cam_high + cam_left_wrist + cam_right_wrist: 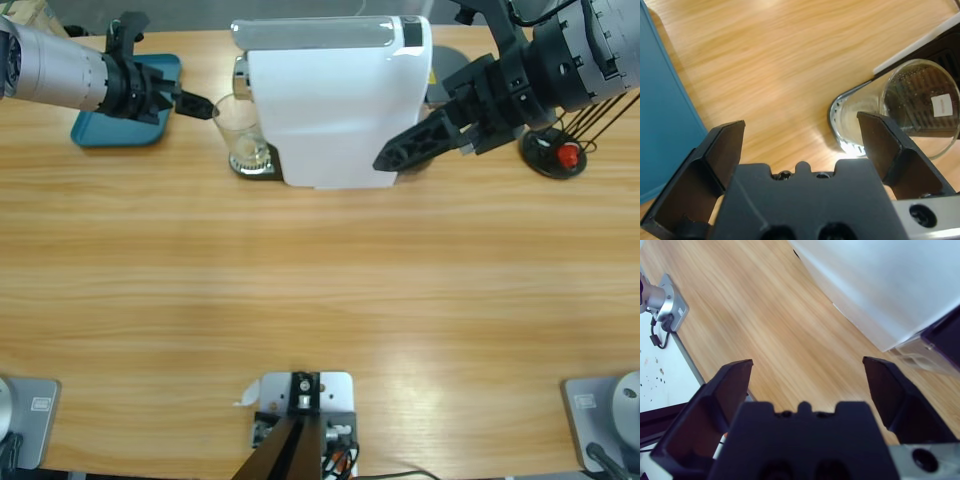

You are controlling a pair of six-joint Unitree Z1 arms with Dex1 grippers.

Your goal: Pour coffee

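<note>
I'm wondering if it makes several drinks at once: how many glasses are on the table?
1. A single clear glass tumbler stands on the drip tray at the left end of the white coffee machine, near the left gripper. The machine's body could hide others.

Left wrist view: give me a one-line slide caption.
Open left hand beside a clear glass tumbler standing on the white coffee machine's drip tray, blue plastic tray alongside on the wooden table.

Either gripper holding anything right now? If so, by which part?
Nothing is held. The left gripper is open, its jaws beside the clear glass at the coffee machine, not closed on it. The right gripper is open over bare table.
</note>
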